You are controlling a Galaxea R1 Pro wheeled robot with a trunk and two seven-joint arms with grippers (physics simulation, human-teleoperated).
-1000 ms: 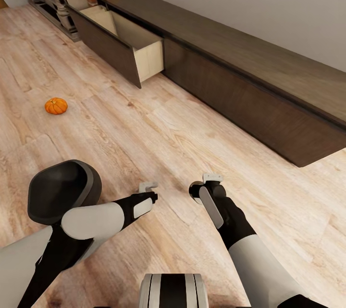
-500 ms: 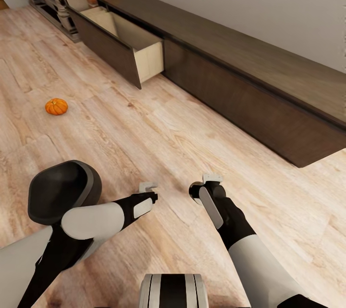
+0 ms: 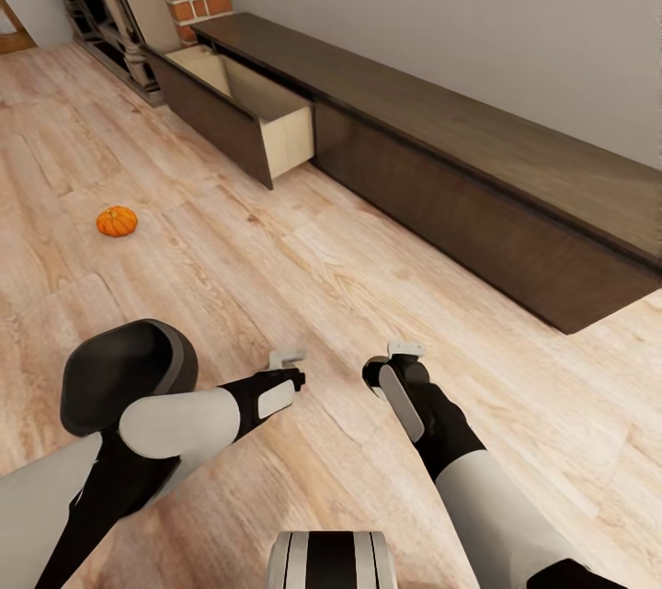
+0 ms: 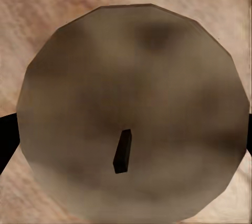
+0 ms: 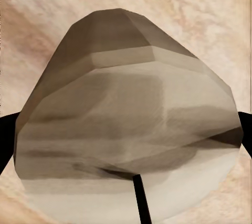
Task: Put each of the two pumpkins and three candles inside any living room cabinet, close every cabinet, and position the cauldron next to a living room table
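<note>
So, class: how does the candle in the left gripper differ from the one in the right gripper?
The left gripper's candle faces its wrist camera top-on, a round disc; the right gripper's candle is tilted, showing its side. The left one's wick is short and stubby; the right one's is long and thin. Both are grey-brown.

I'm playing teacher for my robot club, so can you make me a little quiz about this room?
1. True or false: the far drawer of the long cabinet is shut.
2. Where is the pumpkin? A in the drawer; B on the floor; C on top of the cabinet.
3. Fill in: each wrist view shows, close up, a ___ with a dark wick.
Key: 1 false, it stands pulled out; 2 B; 3 candle.
</note>
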